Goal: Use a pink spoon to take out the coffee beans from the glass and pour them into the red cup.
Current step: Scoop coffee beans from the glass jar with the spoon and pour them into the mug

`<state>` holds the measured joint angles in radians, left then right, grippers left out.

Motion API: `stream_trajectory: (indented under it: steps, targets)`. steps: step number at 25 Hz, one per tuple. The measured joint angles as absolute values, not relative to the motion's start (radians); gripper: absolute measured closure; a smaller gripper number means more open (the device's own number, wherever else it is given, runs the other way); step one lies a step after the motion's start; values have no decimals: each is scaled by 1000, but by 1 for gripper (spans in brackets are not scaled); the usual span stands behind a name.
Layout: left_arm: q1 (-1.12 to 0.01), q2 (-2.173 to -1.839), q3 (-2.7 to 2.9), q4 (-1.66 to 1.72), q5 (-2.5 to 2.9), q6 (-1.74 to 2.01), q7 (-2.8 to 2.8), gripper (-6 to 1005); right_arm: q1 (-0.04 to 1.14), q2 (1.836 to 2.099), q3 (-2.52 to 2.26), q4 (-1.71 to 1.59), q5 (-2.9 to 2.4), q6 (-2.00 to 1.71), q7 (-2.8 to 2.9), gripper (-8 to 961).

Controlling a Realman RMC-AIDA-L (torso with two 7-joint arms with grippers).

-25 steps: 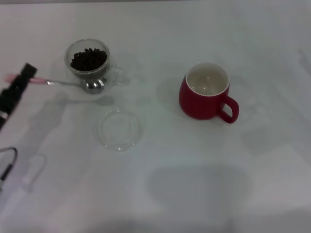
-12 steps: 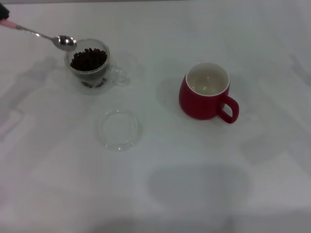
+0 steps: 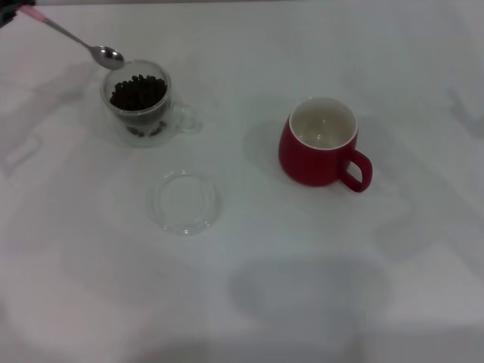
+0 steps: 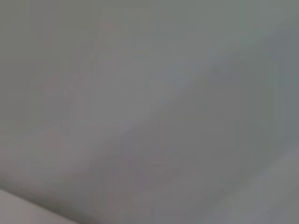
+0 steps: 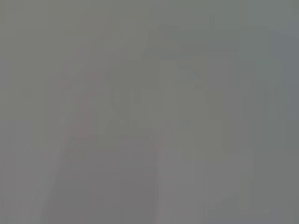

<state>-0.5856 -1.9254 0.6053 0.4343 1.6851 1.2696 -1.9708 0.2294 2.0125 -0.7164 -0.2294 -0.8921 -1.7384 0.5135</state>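
The pink spoon [image 3: 76, 37] hangs just above the glass [image 3: 138, 102]. Coffee beans [image 3: 138, 91] are unscooped; red cup [image 3: 321, 142] is empty. End effector grip: left holds the spoon.

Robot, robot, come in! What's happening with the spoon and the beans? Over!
Left gripper holds pink spoon above the glass. Coffee beans inside. Red cup empty. Right gripper unseen.

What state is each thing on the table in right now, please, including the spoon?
pink spoon: held up at its handle end at the head view's top-left corner, bowl empty, just over the far rim of the glass.
glass: upright, holding beans.
coffee beans: heaped inside the glass.
red cup: upright, empty, handle toward the robot's right.
clear glass dish: flat on the table, empty.
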Motion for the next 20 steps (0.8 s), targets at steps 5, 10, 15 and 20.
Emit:
stream_trajectory:
  steps: [5,10,15,20]
  targets:
    - [-640,-1925,606,445,1784,1229,-2019,872,237,2013,-716,-211,-894,-1746,514,81]
    - [-676,-1929,608,448,1844,1186,-2056,872,238,2013,-716,-211,-892,-1747,514,81]
    - [-685,-1933,663,448,1851,1125,-2072,871,239,2013,-712,-210,-891,-1747,514,80]
    - [-702,-1946,736,448,1851,1083,-2086,871,249,2013,-708,-208,-890,-1744,516,79]
